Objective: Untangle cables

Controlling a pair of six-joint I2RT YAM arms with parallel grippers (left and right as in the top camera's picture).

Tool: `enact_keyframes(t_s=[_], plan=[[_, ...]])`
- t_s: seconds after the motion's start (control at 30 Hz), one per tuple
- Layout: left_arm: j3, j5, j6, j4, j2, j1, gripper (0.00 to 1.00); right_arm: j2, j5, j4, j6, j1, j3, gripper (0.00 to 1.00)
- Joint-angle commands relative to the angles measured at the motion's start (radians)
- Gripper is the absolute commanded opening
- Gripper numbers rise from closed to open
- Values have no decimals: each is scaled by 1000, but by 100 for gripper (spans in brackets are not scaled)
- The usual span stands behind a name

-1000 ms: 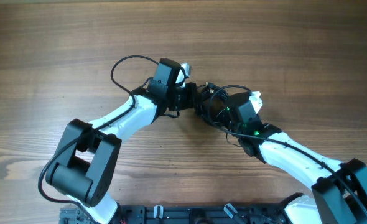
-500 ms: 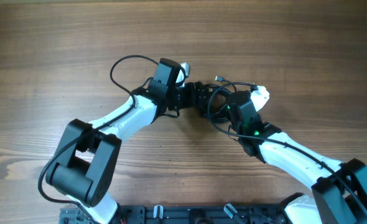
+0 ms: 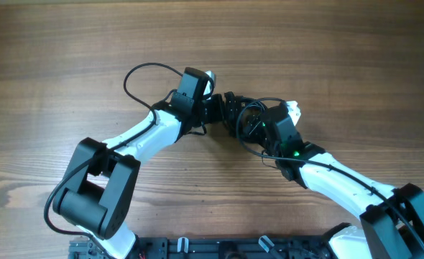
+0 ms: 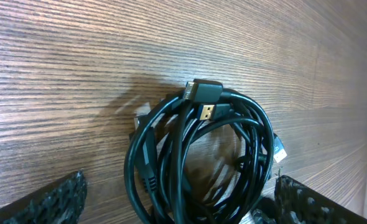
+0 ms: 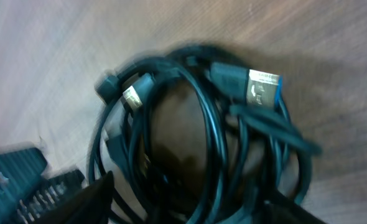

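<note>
Since a second ago the cables [image 3: 246, 116] have slackened into one coil at frame centre. Your left gripper [image 4: 182, 186] stands wide, holding nothing. The right gripper [image 3: 259, 124] looks parted, though blurred. No strand is freed yet, so nearly all the untangling is left.

Overhead view: bright, even light, sharp focus. Right wrist view: blurred throughout. Left wrist view: cables [image 4: 174, 149] cast soft shadows.

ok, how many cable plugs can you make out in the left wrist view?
4: a black plug at the top of the coil, a gold-tipped plug just below it, a blue-tipped plug at the right, a metal-tipped plug at the left. More may be hidden in the coil.
</note>
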Motion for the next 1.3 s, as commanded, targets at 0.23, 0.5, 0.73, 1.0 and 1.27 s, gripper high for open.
enact_keyframes(t_s=[0.23, 0.5, 0.73, 1.0, 1.27], plan=[[4, -229, 13, -21, 10, 0, 67, -3, -50, -86, 103, -16, 18, 94], [4, -230, 14, 33, 74, -82, 74, -35, -135, -53, -40, -26, 20, 99], [4, -329, 13, 25, 122, -143, 4, -208, -116, -151, -86, -27, 19, 99], [4, -285, -507, -162, 121, -60, 4, -71, -244, -177, -27, -9, 6, 96], [6, 128, -231, -97, 105, 50, 28, -58, -204, -145, -35, -9, 6, 98]])
